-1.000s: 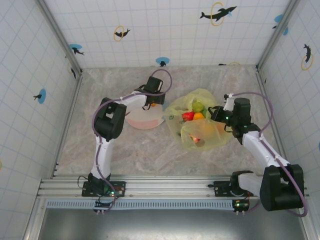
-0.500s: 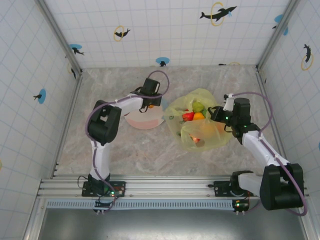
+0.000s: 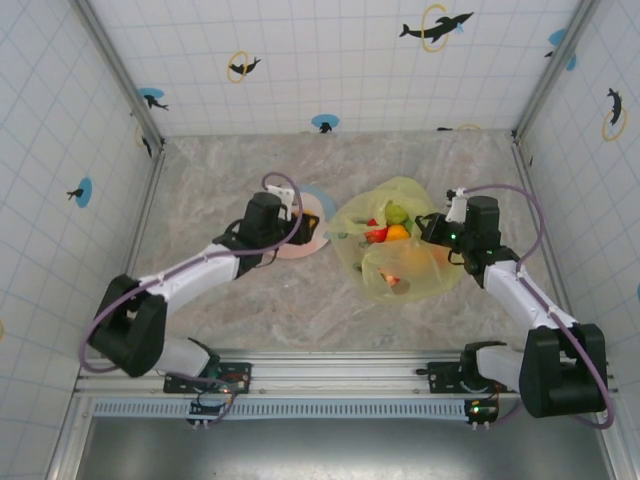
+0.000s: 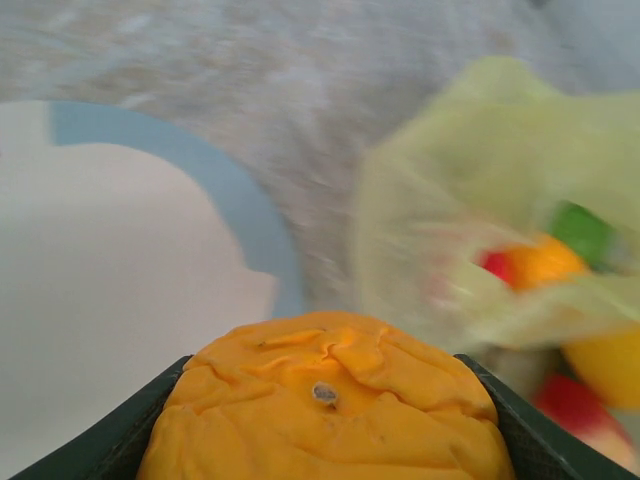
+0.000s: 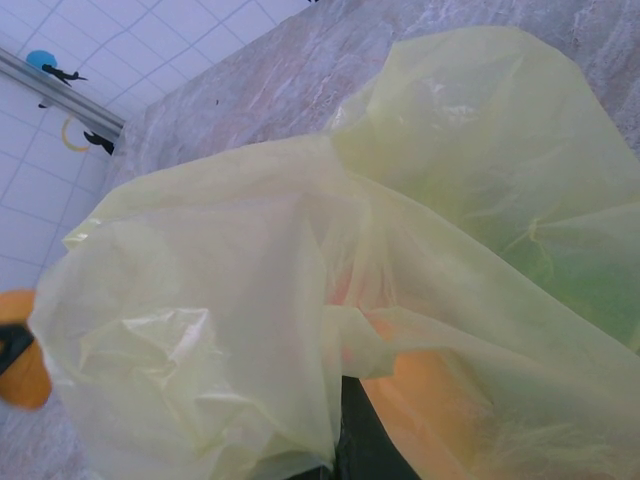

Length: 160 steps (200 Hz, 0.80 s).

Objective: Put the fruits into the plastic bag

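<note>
My left gripper [image 3: 305, 222] is clamped on a wrinkled, soft-looking orange fruit [image 4: 320, 400] — just below it is the smooth plate [image 4: 120, 290]. Ahead and to its right, the thin, crinkly plastic bag [image 5: 250, 280] holds round, glossy fruits [image 3: 390, 228]. My right gripper [image 3: 432, 232] pinches its filmy edge.

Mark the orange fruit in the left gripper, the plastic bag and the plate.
orange fruit [image 4: 325, 400]: left wrist view, on its dimpled top.
plastic bag [image 5: 200, 300]: right wrist view, on its crinkled near wall.
plate [image 4: 215, 185]: left wrist view, on its blue rim.
</note>
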Available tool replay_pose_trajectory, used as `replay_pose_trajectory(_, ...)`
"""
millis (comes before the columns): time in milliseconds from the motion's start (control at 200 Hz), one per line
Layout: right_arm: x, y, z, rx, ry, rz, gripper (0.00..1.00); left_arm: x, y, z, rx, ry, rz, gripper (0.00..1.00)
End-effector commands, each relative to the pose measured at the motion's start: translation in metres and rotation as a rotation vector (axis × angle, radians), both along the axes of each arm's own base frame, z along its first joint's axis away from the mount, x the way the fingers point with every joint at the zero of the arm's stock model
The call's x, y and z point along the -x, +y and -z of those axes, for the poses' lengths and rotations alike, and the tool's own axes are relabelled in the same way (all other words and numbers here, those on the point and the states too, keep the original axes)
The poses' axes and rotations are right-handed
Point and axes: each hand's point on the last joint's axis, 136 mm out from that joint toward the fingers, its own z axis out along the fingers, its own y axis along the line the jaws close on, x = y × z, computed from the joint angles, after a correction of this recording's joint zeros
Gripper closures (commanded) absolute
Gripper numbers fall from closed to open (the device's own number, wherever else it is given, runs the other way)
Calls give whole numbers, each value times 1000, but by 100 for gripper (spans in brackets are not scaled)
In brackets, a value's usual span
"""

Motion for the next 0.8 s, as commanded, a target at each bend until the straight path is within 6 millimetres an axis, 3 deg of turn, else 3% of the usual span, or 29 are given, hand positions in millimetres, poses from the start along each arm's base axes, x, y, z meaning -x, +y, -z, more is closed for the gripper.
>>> replay_pose_trajectory(0, -2, 2, -1, -11, -23, -4, 100, 34, -36, -16, 120, -10, 133, 39)
replay_pose_trajectory(155, -2, 2, -1, -15, -24, -5, 100, 59, -78, -10, 104, -21, 265, 40)
replay_pose_trajectory(475, 2, 2, -2, -7, -27, -6, 100, 54, -138, 17, 80, 54, 394, 40)
replay_pose_trajectory(525, 2, 3, -2, -14, -26, -8, 100, 58, -143, 29, 69, 75, 413, 39)
replay_pose_trajectory(560, 2, 3, -2, -18, -26, -9, 100, 53, -155, 19, 88, 58, 427, 39)
replay_pose_trajectory(796, 0, 5, -8, -24, -38, -10, 100, 37, -189, 22, 103, 48, 453, 39)
